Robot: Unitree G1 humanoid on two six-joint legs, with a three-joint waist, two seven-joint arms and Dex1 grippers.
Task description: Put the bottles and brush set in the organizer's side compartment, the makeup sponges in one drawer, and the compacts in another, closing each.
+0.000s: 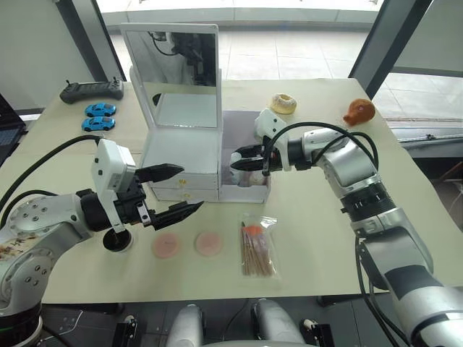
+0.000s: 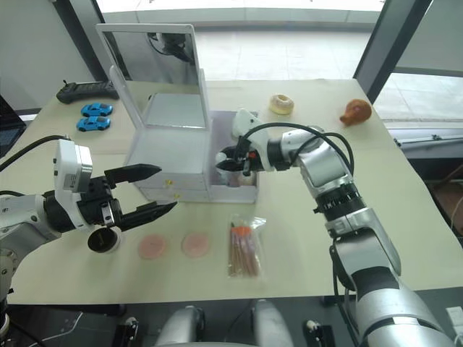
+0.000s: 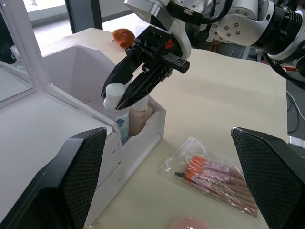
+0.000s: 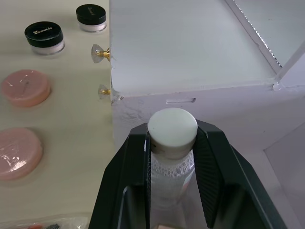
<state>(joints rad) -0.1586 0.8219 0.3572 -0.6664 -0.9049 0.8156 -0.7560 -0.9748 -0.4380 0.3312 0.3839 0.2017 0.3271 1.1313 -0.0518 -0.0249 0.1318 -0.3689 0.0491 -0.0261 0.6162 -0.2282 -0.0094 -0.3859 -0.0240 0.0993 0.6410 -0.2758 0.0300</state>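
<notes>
Now our right gripper (image 4: 172, 143) pinches the clear-white bottle (image 3: 116, 107) by its cap, upright inside the side compartment (image 3: 151, 123), directly between the fingers; our left gripper (image 1: 173, 191) hangs open, farther off.

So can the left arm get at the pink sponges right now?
Probably yes: the left gripper hangs open just above the makeup sponges, with nothing lying between them.
</notes>
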